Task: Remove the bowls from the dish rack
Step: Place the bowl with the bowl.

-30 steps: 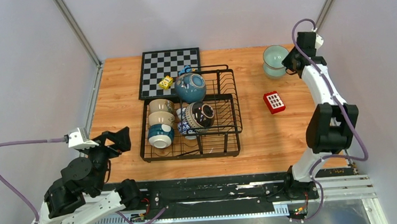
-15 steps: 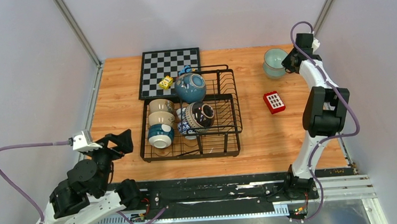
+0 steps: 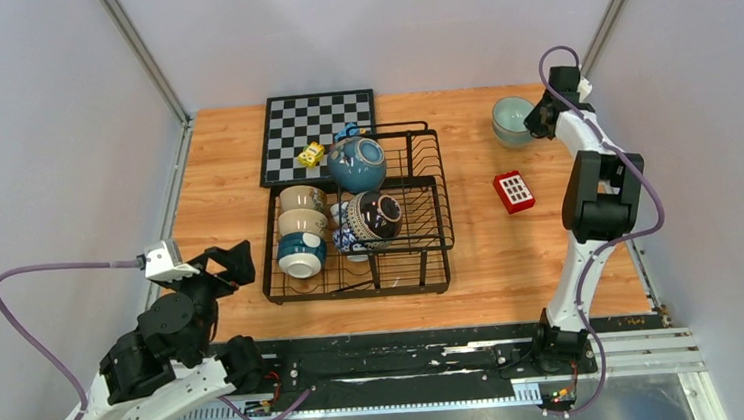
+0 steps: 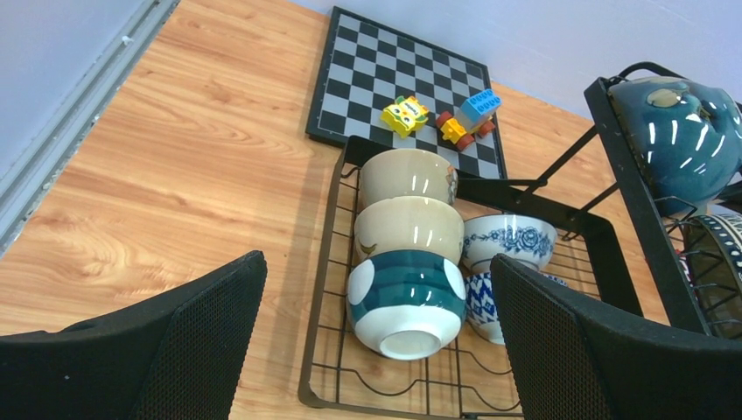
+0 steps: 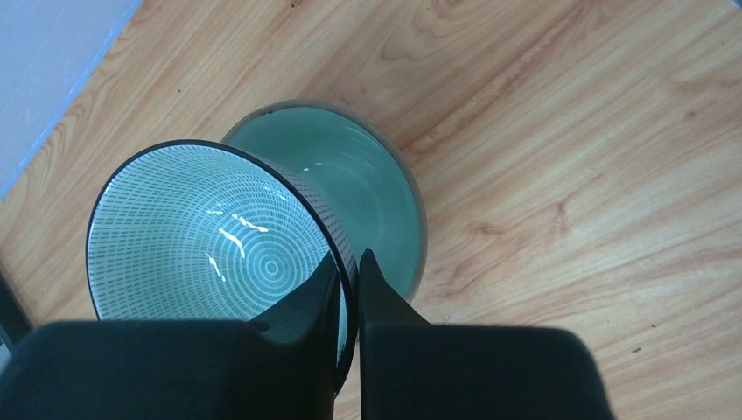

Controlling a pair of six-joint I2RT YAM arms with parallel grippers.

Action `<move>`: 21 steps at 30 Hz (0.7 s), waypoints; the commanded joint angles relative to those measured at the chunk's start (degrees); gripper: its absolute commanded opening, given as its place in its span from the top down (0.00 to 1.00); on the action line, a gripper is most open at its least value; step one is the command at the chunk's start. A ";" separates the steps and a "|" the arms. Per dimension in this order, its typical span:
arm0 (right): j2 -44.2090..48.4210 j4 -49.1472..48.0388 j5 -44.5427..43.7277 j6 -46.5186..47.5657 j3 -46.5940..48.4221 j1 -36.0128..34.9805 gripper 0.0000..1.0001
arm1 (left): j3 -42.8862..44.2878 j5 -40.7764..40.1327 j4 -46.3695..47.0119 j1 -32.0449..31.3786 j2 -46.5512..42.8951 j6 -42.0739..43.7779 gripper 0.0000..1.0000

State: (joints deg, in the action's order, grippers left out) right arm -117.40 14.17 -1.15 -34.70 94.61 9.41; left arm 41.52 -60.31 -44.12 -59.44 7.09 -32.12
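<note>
Right pincer (image 5: 348, 271): clamped on the rim of the lined mint bowl (image 5: 210, 245), which tilts over the pale green bowl (image 5: 385, 192) at 1 o'clock on the worktop (image 3: 512, 259).
Left pincer (image 3: 235, 263): fingers wide apart, empty, at 8 o'clock of the dish rack (image 3: 410, 237).
Rack bowls (image 4: 407, 232): three in a row on their sides at the rack's 9 o'clock.

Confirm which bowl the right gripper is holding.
The dark-rimmed bowl with fine ringed lines inside: the right gripper is shut on its rim, above a plain mint green bowl on the table. The rest are in the dish rack.
</note>
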 commanded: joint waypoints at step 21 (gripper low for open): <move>-5.04 0.22 1.78 0.90 5.74 1.29 1.00 | -2.39 -0.59 3.50 0.05 4.52 -2.97 0.00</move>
State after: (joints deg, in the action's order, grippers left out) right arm -121.56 14.66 -0.01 -34.46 97.45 9.43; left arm 39.79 -60.45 -42.11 -59.44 10.35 -33.52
